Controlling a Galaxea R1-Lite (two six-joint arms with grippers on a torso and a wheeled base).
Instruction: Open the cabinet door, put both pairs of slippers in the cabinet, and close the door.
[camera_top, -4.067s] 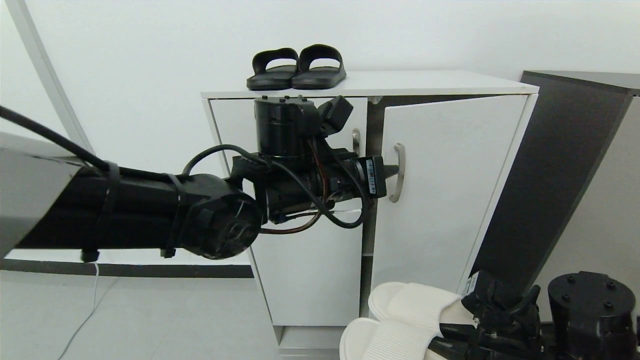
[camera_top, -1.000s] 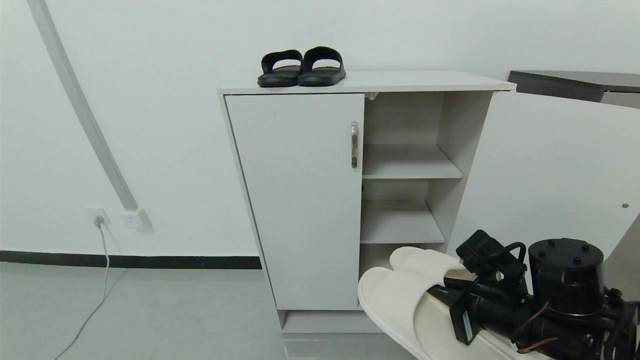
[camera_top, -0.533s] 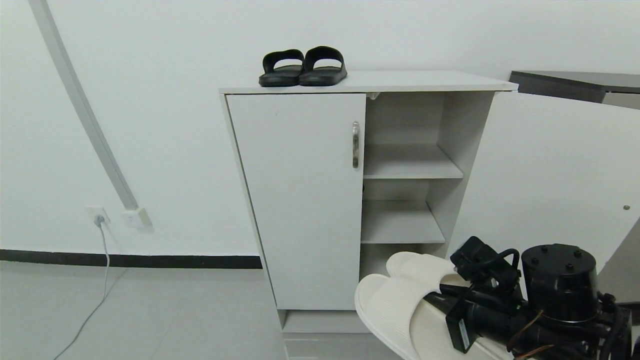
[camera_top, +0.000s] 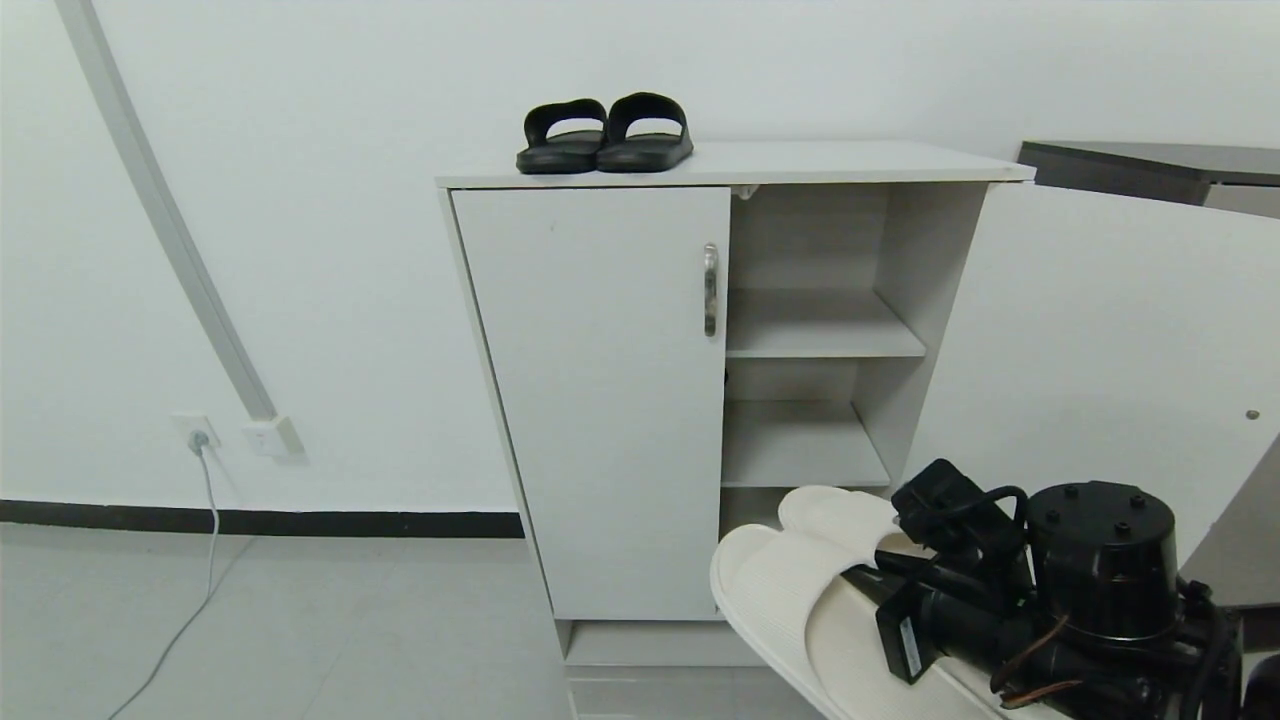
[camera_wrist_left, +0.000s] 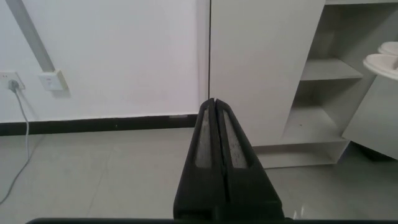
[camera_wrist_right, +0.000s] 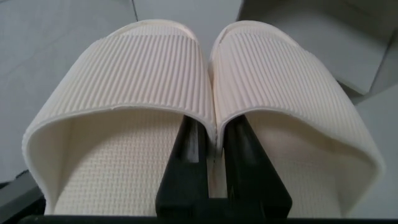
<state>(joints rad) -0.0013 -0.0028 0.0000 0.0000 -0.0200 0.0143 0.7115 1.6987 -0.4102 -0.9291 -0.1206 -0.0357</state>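
Note:
A white cabinet (camera_top: 740, 163) stands against the wall, its right door (camera_top: 1100, 340) swung wide open and its left door (camera_top: 600, 400) shut. Bare shelves (camera_top: 815, 340) show inside. A black pair of slippers (camera_top: 605, 135) sits on the cabinet top. My right gripper (camera_wrist_right: 213, 158) is shut on the cream pair of slippers (camera_top: 790, 590), pinching the two inner strap edges together, low in front of the open compartment. The same cream slippers (camera_wrist_right: 205, 99) fill the right wrist view. My left gripper (camera_wrist_left: 214, 140) is shut and holds nothing, above the floor left of the cabinet.
A dark grey unit (camera_top: 1150, 160) stands right of the cabinet behind the open door. A wall socket with a cable (camera_top: 195, 440) and a slanted white conduit (camera_top: 150, 200) are on the left wall. Grey floor tiles (camera_top: 300, 630) spread before the cabinet.
Since 4.1 s ago the right door went from ajar to wide open and my left arm left the head view. In the last second the right gripper with the cream slippers shifted slightly left.

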